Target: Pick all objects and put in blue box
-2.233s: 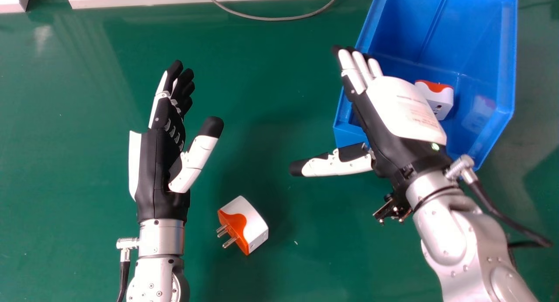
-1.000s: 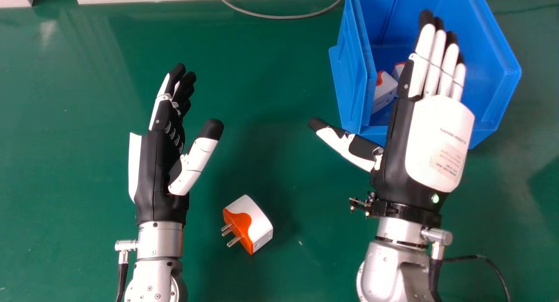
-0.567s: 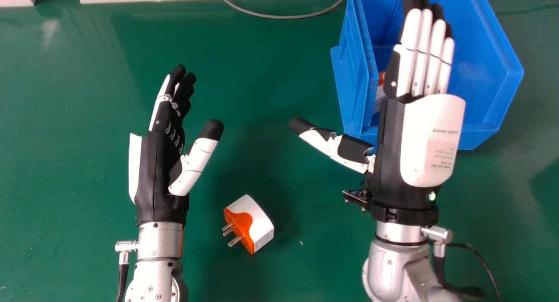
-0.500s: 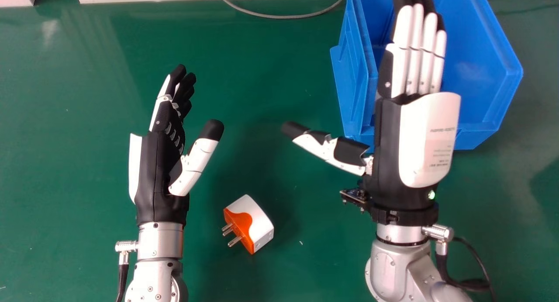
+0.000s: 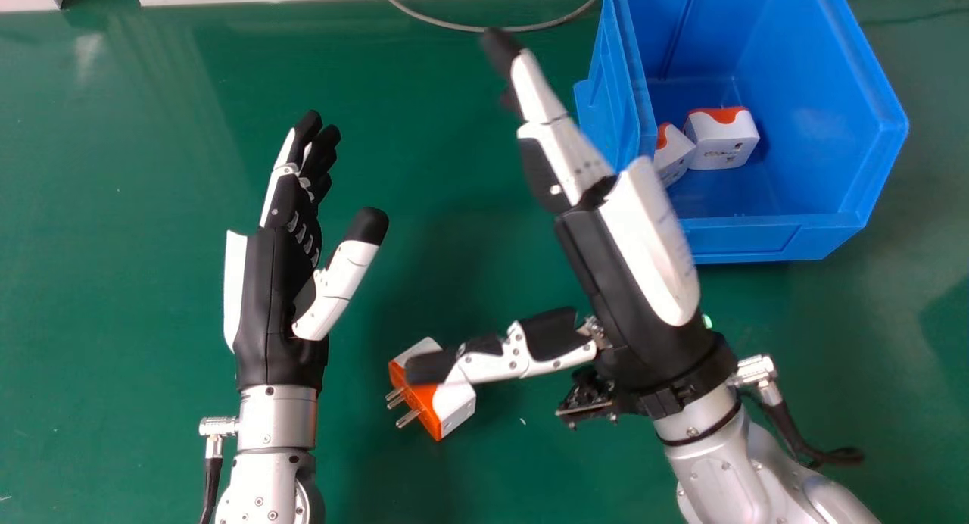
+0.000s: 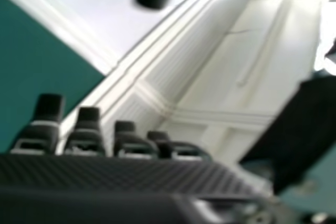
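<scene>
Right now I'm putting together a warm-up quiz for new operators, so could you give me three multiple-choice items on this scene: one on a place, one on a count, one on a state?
1. Where is the plug with its metal prongs showing?
A. Inside the blue box
B. On the green table
C. On the robot's left forearm

2. How many plugs can be seen inside the blue box?
A. None
B. Four
C. Two

3. What is the left hand doing?
A. Open, holding nothing
B. Fingers curled round a plug
C. Clenched in a fist

Key:
1. B: in the head view, green surface surrounds it, outside the box.
2. C: two white and orange bodies lie side by side within its walls.
3. A: its fingers are extended, with nothing in their grasp.
</scene>
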`<state>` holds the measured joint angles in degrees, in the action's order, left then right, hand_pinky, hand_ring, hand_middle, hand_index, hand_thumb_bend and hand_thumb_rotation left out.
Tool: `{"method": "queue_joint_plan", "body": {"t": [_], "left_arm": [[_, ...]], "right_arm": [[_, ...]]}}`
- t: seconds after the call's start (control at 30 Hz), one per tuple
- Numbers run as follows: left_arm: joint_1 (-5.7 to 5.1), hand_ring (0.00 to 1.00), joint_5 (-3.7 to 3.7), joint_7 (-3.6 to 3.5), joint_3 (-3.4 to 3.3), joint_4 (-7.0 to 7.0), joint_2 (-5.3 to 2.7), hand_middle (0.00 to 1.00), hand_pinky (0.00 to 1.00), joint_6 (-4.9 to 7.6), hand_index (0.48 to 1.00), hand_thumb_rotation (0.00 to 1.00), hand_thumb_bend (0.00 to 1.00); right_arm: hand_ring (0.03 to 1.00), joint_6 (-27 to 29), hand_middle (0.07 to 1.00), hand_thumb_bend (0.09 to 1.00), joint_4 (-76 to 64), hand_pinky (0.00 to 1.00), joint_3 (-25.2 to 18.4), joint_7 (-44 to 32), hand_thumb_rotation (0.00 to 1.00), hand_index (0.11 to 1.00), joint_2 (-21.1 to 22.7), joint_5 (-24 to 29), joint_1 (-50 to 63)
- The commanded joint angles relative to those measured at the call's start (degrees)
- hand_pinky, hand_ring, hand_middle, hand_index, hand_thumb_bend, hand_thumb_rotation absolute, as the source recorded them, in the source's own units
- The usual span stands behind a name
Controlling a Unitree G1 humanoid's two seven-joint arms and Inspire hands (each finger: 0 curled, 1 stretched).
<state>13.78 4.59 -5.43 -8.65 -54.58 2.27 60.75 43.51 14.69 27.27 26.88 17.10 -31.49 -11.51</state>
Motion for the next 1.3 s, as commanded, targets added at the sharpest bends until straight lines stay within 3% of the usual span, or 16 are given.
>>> {"method": "queue_joint_plan", "body": {"t": [0.0, 0.27, 0.47, 0.6, 0.77, 0.97, 1.27], "left_arm": [[0.1, 0.94, 0.42, -0.65, -0.02, 0.79, -0.23, 0.92, 0.97, 1.02, 0.917, 0.66, 0.91], [0.36, 0.93, 1.77, -1.73, -0.33, 0.5, -0.6, 0.92, 0.98, 1.4, 0.918, 0.65, 0.91], [0.46, 0.93, 0.92, -0.98, -0.37, 0.18, -0.43, 0.92, 0.97, 1.82, 0.916, 0.66, 0.91], [0.34, 0.92, 0.58, -0.6, -0.29, 0.23, -0.4, 0.92, 0.96, 1.75, 0.909, 0.66, 0.91], [0.29, 0.92, -0.37, 0.39, -0.25, 0.19, -0.25, 0.92, 0.96, 1.88, 0.909, 0.67, 0.91], [0.08, 0.92, -0.48, 0.65, -0.1, 0.53, -0.37, 0.92, 0.95, 1.52, 0.907, 0.67, 0.91], [0.35, 0.92, -0.56, 0.86, -0.11, 0.38, -0.42, 0.92, 0.95, 1.72, 0.915, 0.67, 0.92]], "right_arm": [[0.928, 0.8, 0.957, 0.997, -3.29, 0.83, -1.22, -4.21, 0.38, 1.0, 0.4, 2.2, 0.48], [0.88, -4.71, 0.888, 1.0, -9.3, 0.76, -4.16, -15.53, 0.36, 0.991, 0.04, 3.51, 3.55], [0.869, -12.3, 0.875, 1.0, -13.77, 0.73, -5.18, -24.03, 0.33, 0.984, -0.33, 4.75, 5.45], [0.875, -21.15, 0.882, 1.0, -18.44, 0.73, -5.54, -30.17, 0.31, 0.992, -0.48, 4.15, 7.1], [0.885, -33.16, 0.894, 0.996, -24.88, 0.72, -5.11, -34.78, 0.3, 0.997, -0.86, -1.8, 9.08], [0.903, -47.7, 0.904, 0.96, -31.09, 0.72, -2.14, -44.09, 0.31, 0.999, -0.75, -12.45, 9.04], [0.917, -54.68, 0.928, 0.906, -30.02, 0.72, 1.97, -50.02, 0.32, 0.993, -2.91, -17.95, 6.59]]}}
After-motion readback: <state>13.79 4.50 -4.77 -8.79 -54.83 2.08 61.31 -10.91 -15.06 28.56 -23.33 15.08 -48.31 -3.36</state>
